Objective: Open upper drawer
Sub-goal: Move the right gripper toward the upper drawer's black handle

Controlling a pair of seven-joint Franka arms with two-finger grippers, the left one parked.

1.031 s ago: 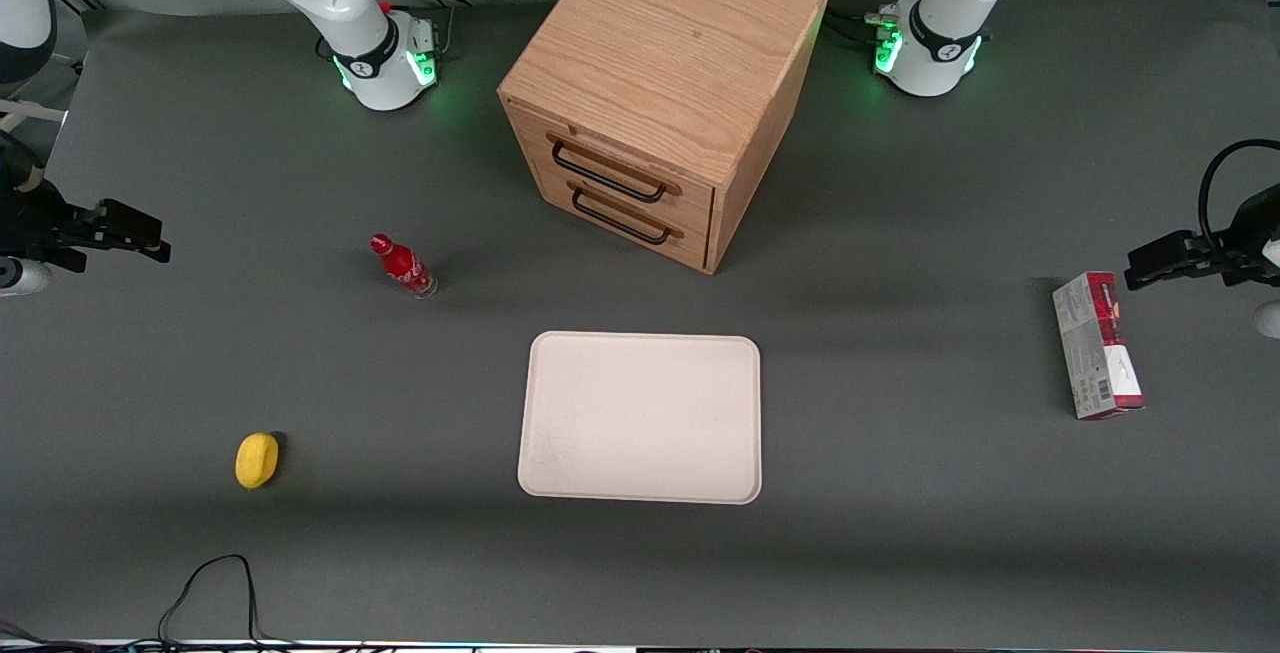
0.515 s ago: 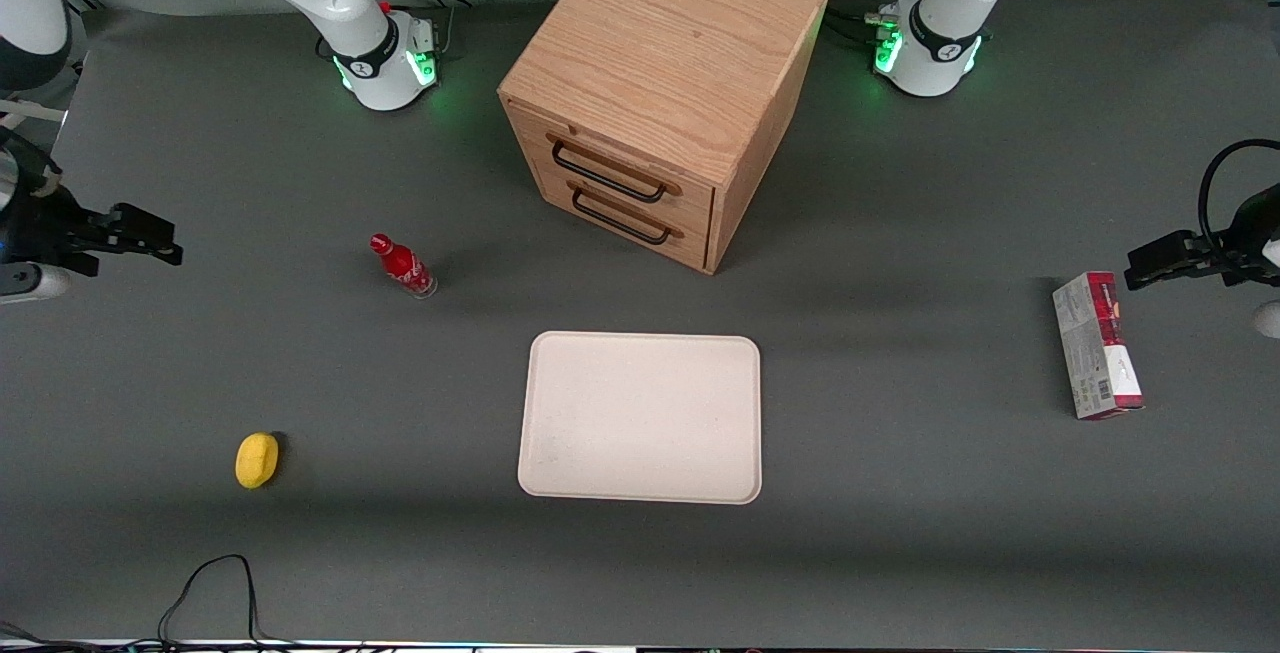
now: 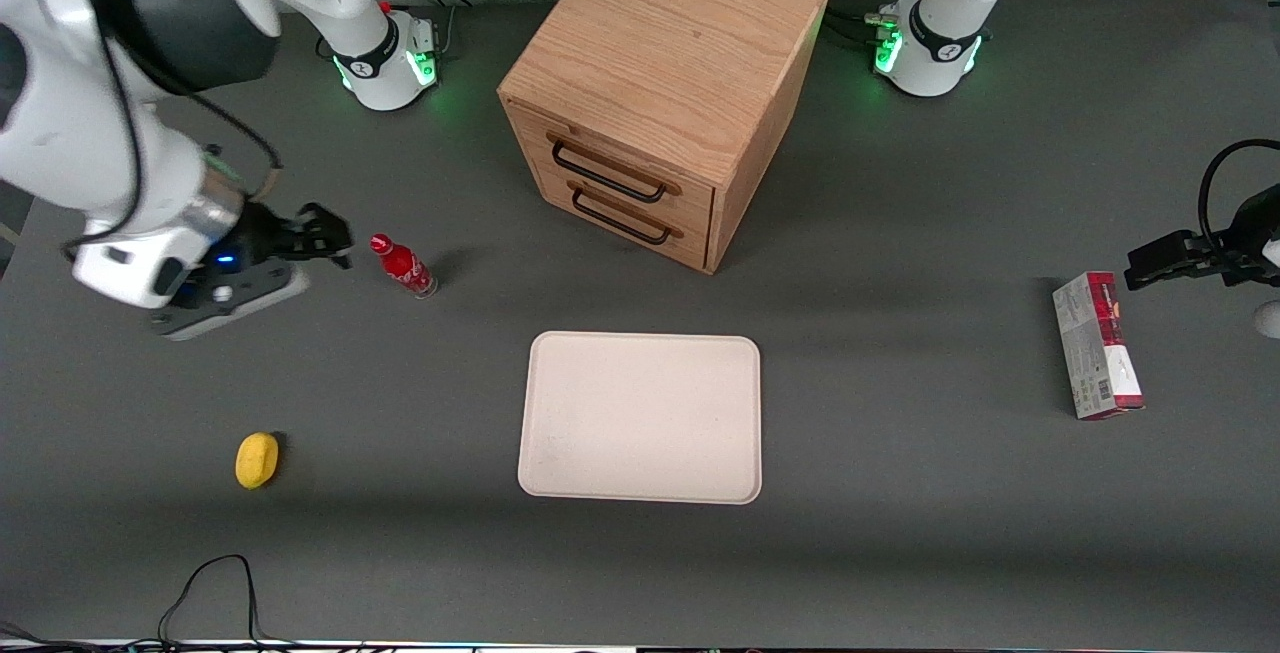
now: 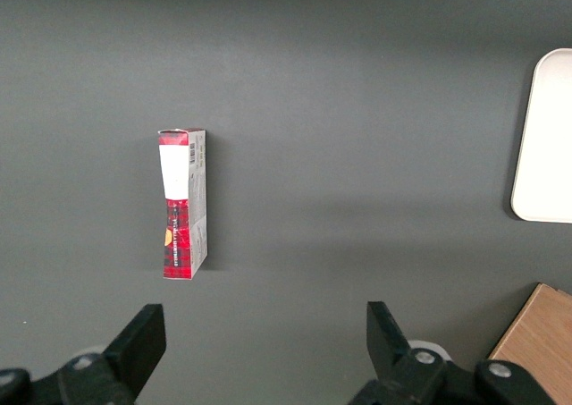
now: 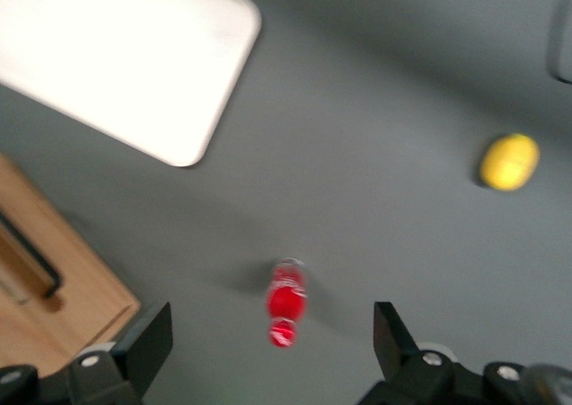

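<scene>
The upper drawer (image 3: 612,165) is the top one of two light-oak fronts in the wooden cabinet (image 3: 670,43). It sits flush and carries a thin black wire handle (image 3: 606,175). The lower drawer (image 3: 628,220) lies just beneath it, also flush. My gripper (image 3: 332,238) hovers over the table toward the working arm's end, well away from the cabinet and close beside a red bottle (image 3: 402,265). It is open, with nothing between its fingers. In the right wrist view the gripper (image 5: 273,347) stands wide open with the bottle (image 5: 286,302) ahead of it and a corner of the cabinet (image 5: 71,307) showing.
A white tray (image 3: 640,418) lies nearer the front camera than the cabinet. A yellow lemon (image 3: 257,459) sits near the working arm's end of the table. A red and white box (image 3: 1096,345) lies toward the parked arm's end.
The right arm has swung in from the table's end toward the red bottle and the cabinet. Its gripper stays open. The drawers have not moved.
</scene>
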